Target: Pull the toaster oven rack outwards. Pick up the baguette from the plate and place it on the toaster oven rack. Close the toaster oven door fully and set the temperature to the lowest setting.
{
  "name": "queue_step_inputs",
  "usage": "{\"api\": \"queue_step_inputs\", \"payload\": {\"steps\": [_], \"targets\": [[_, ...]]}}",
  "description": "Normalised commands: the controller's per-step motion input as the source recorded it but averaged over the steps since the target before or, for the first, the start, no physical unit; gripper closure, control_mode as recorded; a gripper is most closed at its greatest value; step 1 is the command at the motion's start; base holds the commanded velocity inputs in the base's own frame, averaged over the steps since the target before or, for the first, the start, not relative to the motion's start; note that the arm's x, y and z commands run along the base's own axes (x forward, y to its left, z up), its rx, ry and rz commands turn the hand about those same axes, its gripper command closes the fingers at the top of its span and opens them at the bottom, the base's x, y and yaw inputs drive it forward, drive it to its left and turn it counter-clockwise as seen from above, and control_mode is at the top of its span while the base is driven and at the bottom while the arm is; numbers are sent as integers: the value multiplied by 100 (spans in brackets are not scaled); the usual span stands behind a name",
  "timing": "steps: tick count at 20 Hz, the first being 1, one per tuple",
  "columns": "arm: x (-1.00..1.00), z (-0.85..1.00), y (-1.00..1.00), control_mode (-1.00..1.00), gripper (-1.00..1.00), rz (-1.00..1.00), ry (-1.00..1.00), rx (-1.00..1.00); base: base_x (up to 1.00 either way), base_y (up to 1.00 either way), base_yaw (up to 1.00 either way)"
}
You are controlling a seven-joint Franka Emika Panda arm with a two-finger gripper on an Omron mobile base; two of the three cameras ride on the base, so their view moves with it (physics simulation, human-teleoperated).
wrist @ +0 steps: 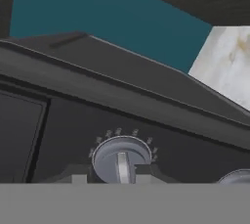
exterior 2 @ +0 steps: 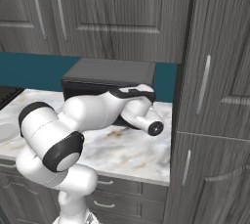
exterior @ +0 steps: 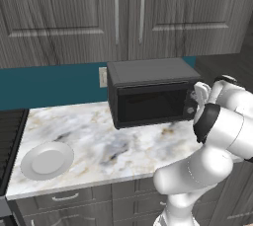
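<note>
The toaster oven stands at the back of the marble counter, and its door is closed with the glass dark. The rack and the baguette are hidden. At the counter's front left lies the white plate, with nothing on it. My gripper is at the oven's right front panel. In the hand view a round grey knob with tick marks sits between the fingertips, and the gripper is open around it. The arm covers most of the oven in the right base view.
A second knob peeks in beside the first one. A stove borders the counter's left end. A tall cabinet rises right of the oven. Upper cabinets hang above, and a wall outlet sits beside the oven.
</note>
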Motion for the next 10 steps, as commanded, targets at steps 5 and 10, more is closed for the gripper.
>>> {"api": "queue_step_inputs", "payload": {"steps": [5, 10], "targets": [[0, -24, 0, -100, 100, 7, 7, -23, 0, 0, 0], [0, -23, 0, -100, 100, 8, 4, -22, 0, 0, 0]]}}
